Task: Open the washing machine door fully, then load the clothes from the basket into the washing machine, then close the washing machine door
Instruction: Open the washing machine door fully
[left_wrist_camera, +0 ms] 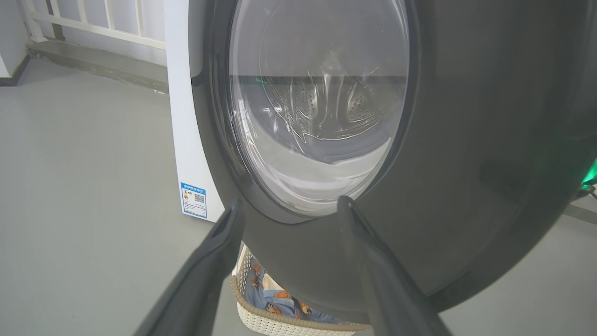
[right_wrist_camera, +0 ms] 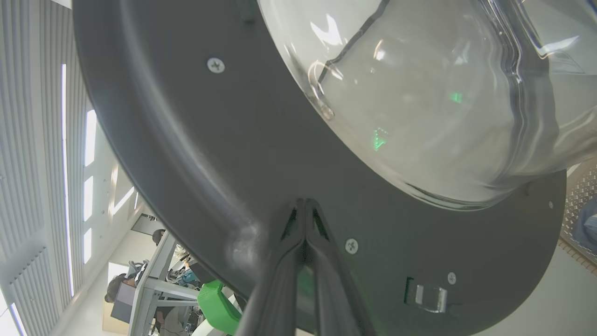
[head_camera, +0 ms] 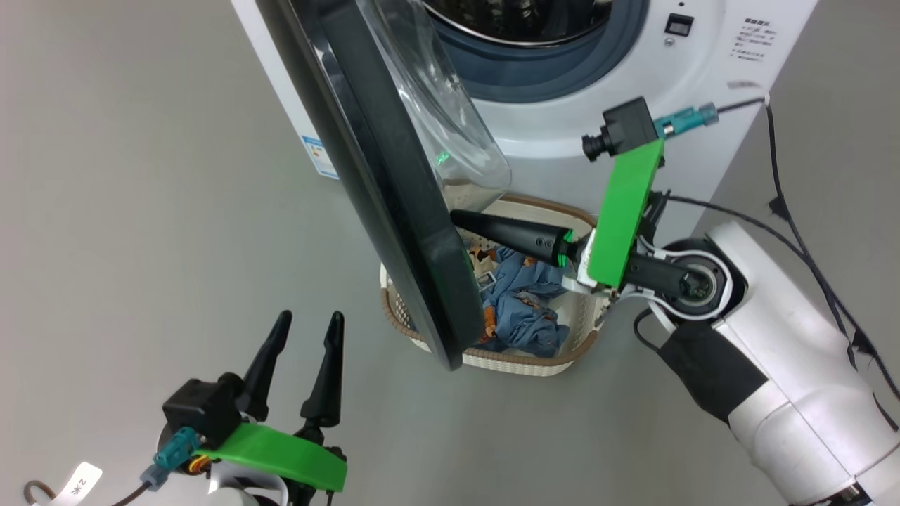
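The washing machine door [head_camera: 394, 190] stands swung out from the white washing machine [head_camera: 576, 105], edge-on in the head view, its clear glass bowl [head_camera: 450, 119] bulging toward the drum. My right gripper [head_camera: 455, 218] is shut, its tips pressed against the door's inner black rim [right_wrist_camera: 224, 154] below the glass. My left gripper [head_camera: 308, 325] hangs open at the lower left, apart from the door's outer face [left_wrist_camera: 466, 163]. The basket [head_camera: 520, 362] sits on the floor under the door, holding light blue clothes [head_camera: 524, 302] with orange prints.
Grey floor [head_camera: 140, 211] lies open to the left of the machine. Black cables [head_camera: 808, 246] trail along my right arm by the machine's right side. A metal door latch [right_wrist_camera: 429, 297] shows on the inner rim. A white railing [left_wrist_camera: 93, 28] stands behind the washer.
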Robot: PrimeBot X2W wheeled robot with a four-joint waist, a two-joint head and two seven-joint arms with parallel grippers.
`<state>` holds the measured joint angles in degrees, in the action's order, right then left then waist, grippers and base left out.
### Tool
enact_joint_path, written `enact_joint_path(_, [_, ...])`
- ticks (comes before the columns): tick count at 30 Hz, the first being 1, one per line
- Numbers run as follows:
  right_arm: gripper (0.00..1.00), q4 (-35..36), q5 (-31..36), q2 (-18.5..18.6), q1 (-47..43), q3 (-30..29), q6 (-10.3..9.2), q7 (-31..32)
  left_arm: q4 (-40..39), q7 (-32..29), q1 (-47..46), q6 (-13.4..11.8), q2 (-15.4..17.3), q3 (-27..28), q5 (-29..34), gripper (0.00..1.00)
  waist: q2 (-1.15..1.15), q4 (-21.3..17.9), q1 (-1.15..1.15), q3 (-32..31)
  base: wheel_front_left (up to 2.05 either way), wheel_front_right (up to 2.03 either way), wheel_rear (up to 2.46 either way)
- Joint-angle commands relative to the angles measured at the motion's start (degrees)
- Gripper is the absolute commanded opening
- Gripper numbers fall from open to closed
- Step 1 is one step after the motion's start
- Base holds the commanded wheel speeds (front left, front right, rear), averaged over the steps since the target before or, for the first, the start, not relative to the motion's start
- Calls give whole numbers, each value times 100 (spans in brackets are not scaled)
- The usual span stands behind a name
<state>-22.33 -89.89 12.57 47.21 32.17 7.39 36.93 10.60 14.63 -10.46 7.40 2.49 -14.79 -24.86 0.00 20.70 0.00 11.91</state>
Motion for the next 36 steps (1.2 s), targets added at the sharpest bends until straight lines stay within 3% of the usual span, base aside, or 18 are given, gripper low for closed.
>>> enact_joint_path(1, [47,178,22,-95,-154,-20,10,-61,-75,37,-62,9,154,148,8,100,0,-99,0,-95,0,0,0])
enact_joint_path(3, [91,205,36,-35,-250,-58,10,-143,-25,37,-73,9,211,127,-28,100,0,-177,0,-161,0,0,0])
enact_joint_path(4, [100,215,33,-7,-307,-76,10,-176,-4,37,-73,9,240,120,-49,100,0,-219,0,-196,0,0,0])
enact_joint_path(16, [100,486,82,384,-1045,-206,10,-657,27,37,132,9,551,252,-138,100,0,-785,0,-561,0,0,0])
enact_joint_path(29, [100,619,135,882,-1917,-402,10,-1221,-66,37,448,9,669,493,-111,100,0,-1331,0,-840,0,0,0])
enact_joint_path(36, [100,623,564,1245,-2246,-240,10,-1802,-124,37,593,9,681,672,-81,100,0,-1584,0,-907,0,0,0])
